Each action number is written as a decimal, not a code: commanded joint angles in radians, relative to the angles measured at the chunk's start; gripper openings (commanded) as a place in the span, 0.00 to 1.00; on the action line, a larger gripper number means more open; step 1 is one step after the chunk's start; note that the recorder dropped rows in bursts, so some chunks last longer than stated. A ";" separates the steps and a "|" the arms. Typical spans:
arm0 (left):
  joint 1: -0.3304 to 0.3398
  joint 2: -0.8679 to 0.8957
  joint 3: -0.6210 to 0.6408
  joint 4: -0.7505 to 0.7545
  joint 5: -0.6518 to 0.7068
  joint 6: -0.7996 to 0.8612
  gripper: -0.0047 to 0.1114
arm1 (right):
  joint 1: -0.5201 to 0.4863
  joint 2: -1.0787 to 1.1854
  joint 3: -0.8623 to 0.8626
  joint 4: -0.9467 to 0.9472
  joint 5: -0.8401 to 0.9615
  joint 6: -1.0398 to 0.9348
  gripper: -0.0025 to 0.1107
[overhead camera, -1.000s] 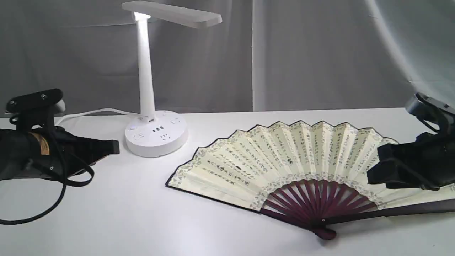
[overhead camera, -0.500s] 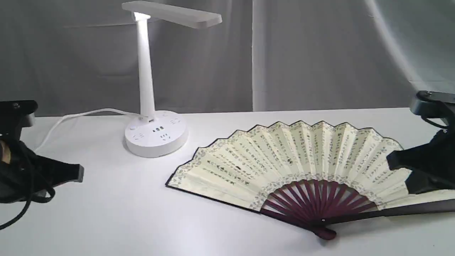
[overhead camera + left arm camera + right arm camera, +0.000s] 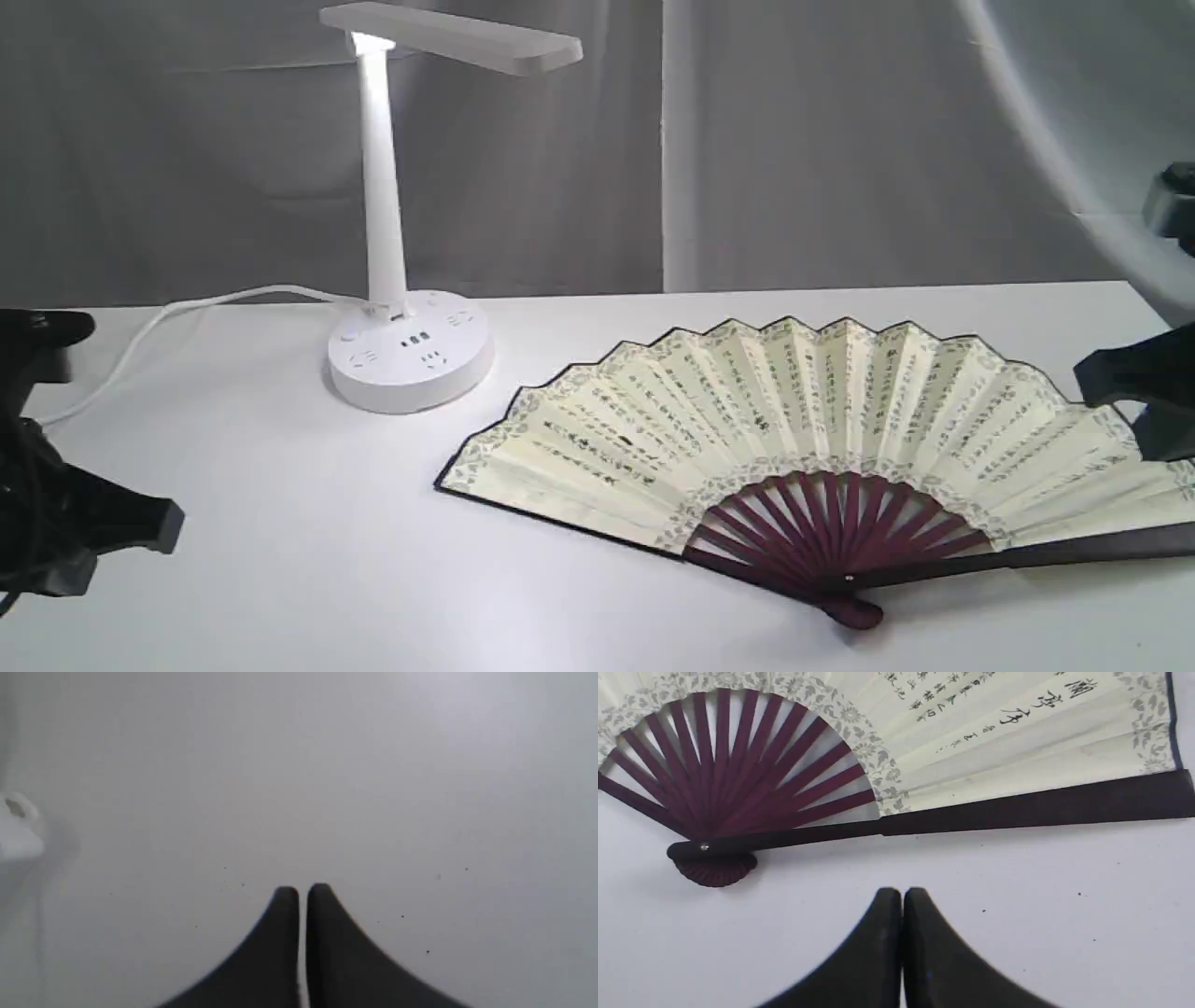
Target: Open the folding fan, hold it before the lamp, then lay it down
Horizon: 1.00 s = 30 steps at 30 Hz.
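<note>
The folding fan (image 3: 775, 439) lies spread open and flat on the white table (image 3: 308, 560), its maroon ribs and pivot toward the front; its ribs and dark guard (image 3: 1017, 809) also show in the right wrist view. The white lamp (image 3: 392, 233) stands lit at the back left, its round base on the table. My left gripper (image 3: 163, 527) is at the far left edge, shut and empty over bare table (image 3: 302, 893). My right gripper (image 3: 1088, 383) is at the far right edge, shut with nothing in it (image 3: 901, 896), just off the fan's guard.
The lamp's white cord (image 3: 187, 308) trails left across the table's back. A grey curtain (image 3: 794, 140) hangs behind the table. A white blurred object (image 3: 18, 830) sits at the edge of the left wrist view.
Both arms have drawn back outward: the left gripper toward the left front edge, the right gripper off the fan's right end toward the right. The fan stays flat and open.
</note>
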 commanded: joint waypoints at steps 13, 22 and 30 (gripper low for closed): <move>0.184 -0.230 -0.002 -0.110 0.086 0.150 0.04 | 0.001 -0.079 0.010 -0.019 0.026 0.005 0.02; 0.184 -0.264 -0.002 -0.078 0.080 0.135 0.04 | 0.001 -0.129 0.010 -0.052 0.045 0.026 0.02; 0.184 -0.264 -0.002 -0.086 0.077 0.084 0.04 | 0.001 -0.221 0.010 -0.160 0.066 0.090 0.02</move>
